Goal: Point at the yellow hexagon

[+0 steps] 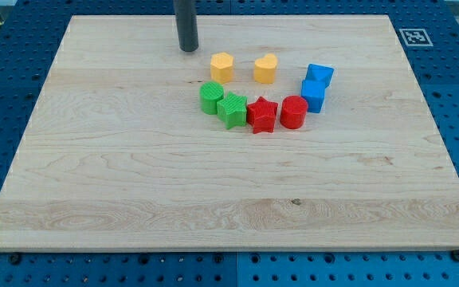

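Observation:
The yellow hexagon sits on the wooden board near the view's top centre. A second yellow block, heart-like in shape, lies just to its right. My tip is the lower end of the dark rod, resting up and to the left of the yellow hexagon with a small gap between them. It touches no block.
Below the yellow blocks runs a curved row: a green block, a green block, a red star, a red cylinder, a blue cube and a blue block. The board's top edge is close behind the rod.

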### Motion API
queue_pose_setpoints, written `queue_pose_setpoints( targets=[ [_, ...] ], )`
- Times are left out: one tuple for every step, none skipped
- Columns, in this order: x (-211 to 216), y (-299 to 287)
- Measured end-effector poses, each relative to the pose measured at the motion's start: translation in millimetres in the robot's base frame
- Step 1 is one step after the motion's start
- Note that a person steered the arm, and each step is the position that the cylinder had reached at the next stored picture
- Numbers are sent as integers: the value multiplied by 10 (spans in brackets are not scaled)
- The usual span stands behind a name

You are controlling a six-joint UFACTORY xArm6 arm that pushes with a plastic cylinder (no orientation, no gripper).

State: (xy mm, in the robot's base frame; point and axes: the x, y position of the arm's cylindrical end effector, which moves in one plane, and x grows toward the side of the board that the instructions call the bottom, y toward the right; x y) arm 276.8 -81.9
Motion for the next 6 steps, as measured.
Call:
queue_pose_setpoints(
  targets=[
    [42, -202],
    [460, -202],
    [676, -36],
    [679, -2],
    [679, -2],
    [679, 49]
  ],
)
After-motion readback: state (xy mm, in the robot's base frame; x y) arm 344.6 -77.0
